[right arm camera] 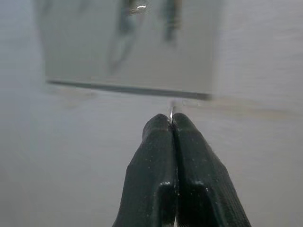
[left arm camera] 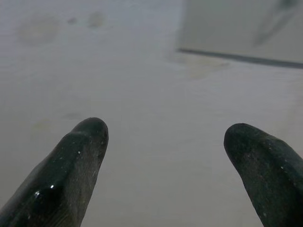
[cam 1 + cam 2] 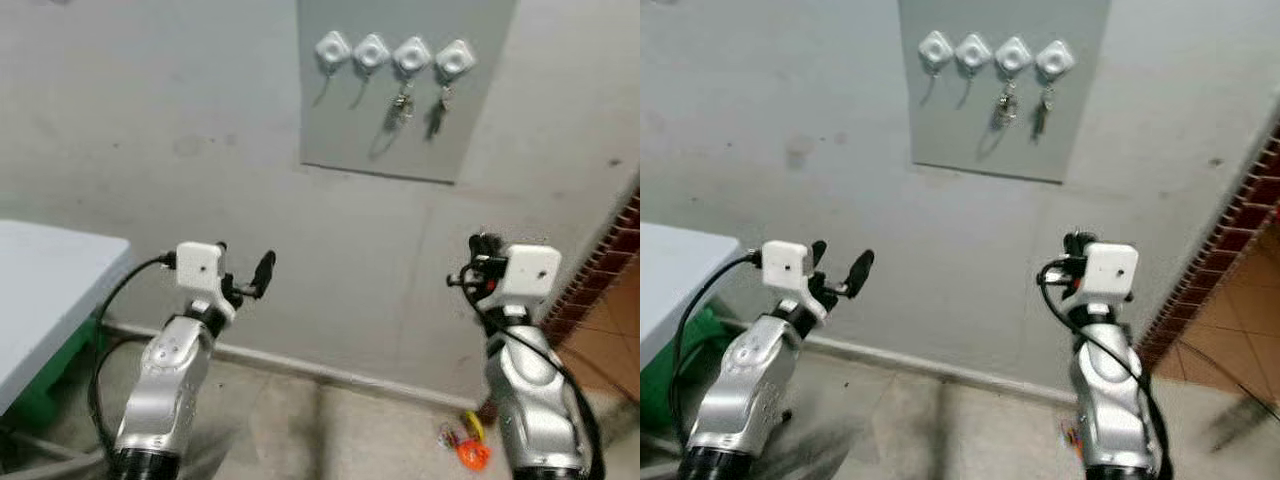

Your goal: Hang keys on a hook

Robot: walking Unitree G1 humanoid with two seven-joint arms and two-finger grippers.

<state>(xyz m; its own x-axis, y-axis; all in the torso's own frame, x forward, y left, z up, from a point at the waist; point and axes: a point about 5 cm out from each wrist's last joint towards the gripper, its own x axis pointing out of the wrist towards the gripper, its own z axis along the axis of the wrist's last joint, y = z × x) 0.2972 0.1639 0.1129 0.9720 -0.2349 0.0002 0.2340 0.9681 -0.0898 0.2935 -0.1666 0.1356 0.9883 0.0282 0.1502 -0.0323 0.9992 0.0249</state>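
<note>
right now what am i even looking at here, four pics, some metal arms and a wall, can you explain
This is a humanoid robot standing before a wall. The two upper pictures come from a stereo camera on its head; the two lower ones from cameras on its wrists, looking along the black fingers.

On the wall hangs a grey panel with four white hooks. The two hooks toward the robot's right already carry keys; the other two look empty.

The left gripper is open and holds nothing. The right gripper is pinched shut on a thin metal ring, probably a key ring, though no key can be seen.

A pale table stands at the left, and small orange and yellow objects lie on the floor.
</note>
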